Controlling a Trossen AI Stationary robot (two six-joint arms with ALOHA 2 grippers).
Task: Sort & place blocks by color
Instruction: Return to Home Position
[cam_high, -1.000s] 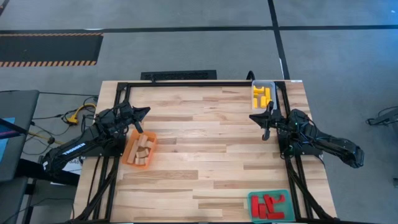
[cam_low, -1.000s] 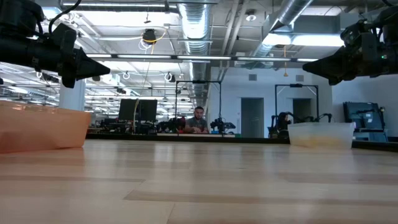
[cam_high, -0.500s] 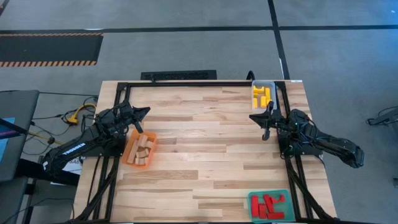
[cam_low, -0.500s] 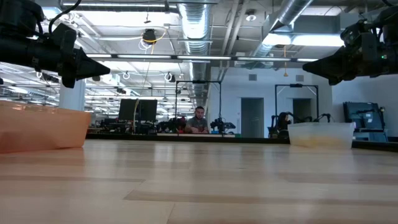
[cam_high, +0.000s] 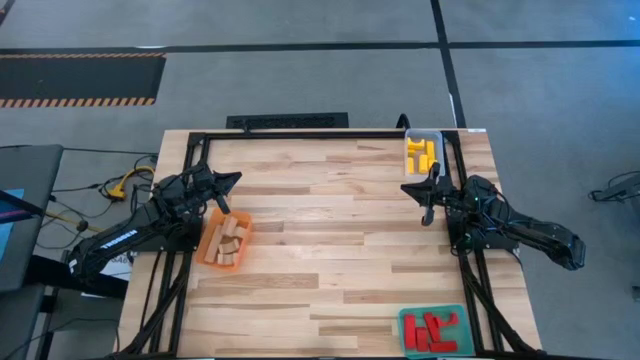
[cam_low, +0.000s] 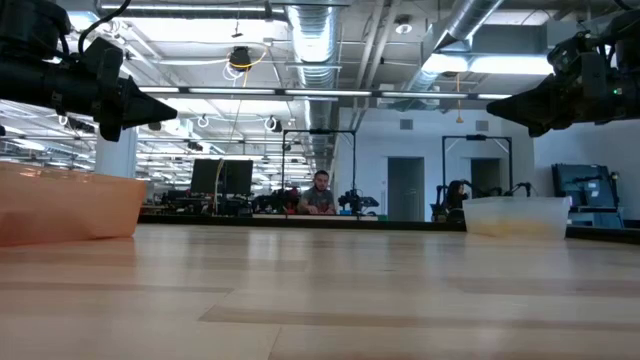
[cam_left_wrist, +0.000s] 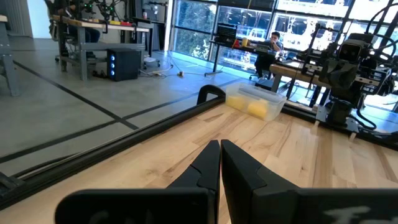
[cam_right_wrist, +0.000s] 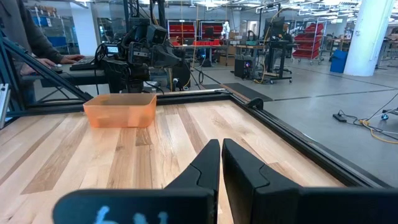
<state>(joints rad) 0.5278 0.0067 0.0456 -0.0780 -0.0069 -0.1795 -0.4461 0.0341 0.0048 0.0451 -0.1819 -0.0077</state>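
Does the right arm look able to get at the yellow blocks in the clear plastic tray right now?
Probably yes: the right gripper, slightly open, hangs just beside the clear plastic tray, whose open top leaves the yellow blocks uncovered.

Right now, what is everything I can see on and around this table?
table: one, light wood, centre
orange tray: one, table's left side
wood blocks: several, plain wood, in the orange tray
clear tray: one, top right corner in the high view
yellow blocks: several, in the clear tray
green tray: one, bottom right corner in the high view
red blocks: several, in the green tray
people: several, around the room
left gripper: one, dark, shut, raised by the orange tray
right gripper: one, dark, slightly open, raised near the clear tray
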